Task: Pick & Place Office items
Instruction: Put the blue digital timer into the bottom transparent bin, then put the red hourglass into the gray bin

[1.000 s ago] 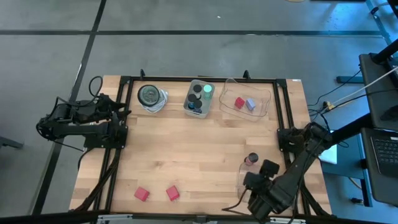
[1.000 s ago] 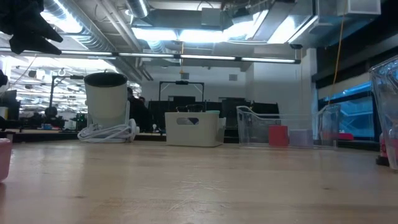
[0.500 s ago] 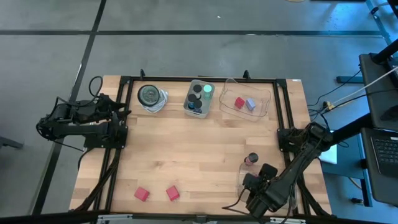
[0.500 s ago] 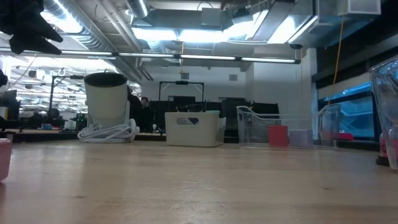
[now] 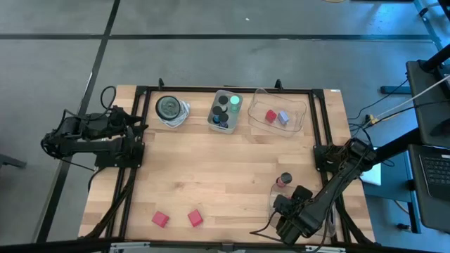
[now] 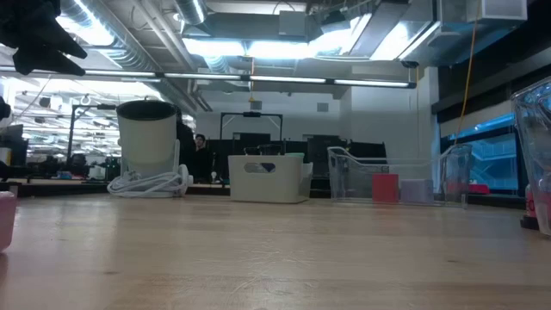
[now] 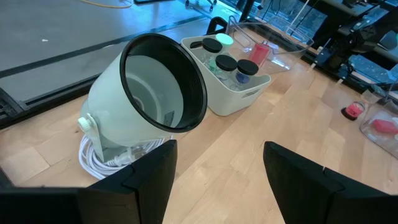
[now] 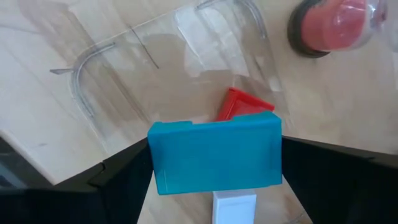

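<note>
In the high view, the right gripper (image 5: 281, 208) is at the lower right of the frame, close to the bottom edge of the table (image 5: 225, 169). Its own camera shows a teal block (image 8: 214, 149) lying across between its two dark fingers (image 8: 124, 180), each end touching one finger, so we say that the tool holds this block. Under the block we see a small clear tray (image 8: 93, 59) with a red block (image 8: 239, 104) inside it, and a white block (image 8: 234, 208) just beside the teal one. A short dark piece with a pink top (image 5: 283, 180) stands on the wood near this tray.

The left gripper (image 7: 219, 155) waits at the left edge of the table. Its fingers stand well apart with nothing between them, facing a deep pale cylinder (image 7: 146, 106) with a white cable.

The other office items are spread in the high view. Two red blocks (image 5: 160, 219) lie at the lower left of the table, near each other but apart. At the upper middle, a white bin (image 5: 214, 116) holds dark cylinders (image 5: 221, 110) and one green cylinder (image 5: 235, 100). To the right of it, a larger clear tray (image 5: 295, 123) holds a red block and a lavender block (image 5: 283, 118), just beside each other.
</note>
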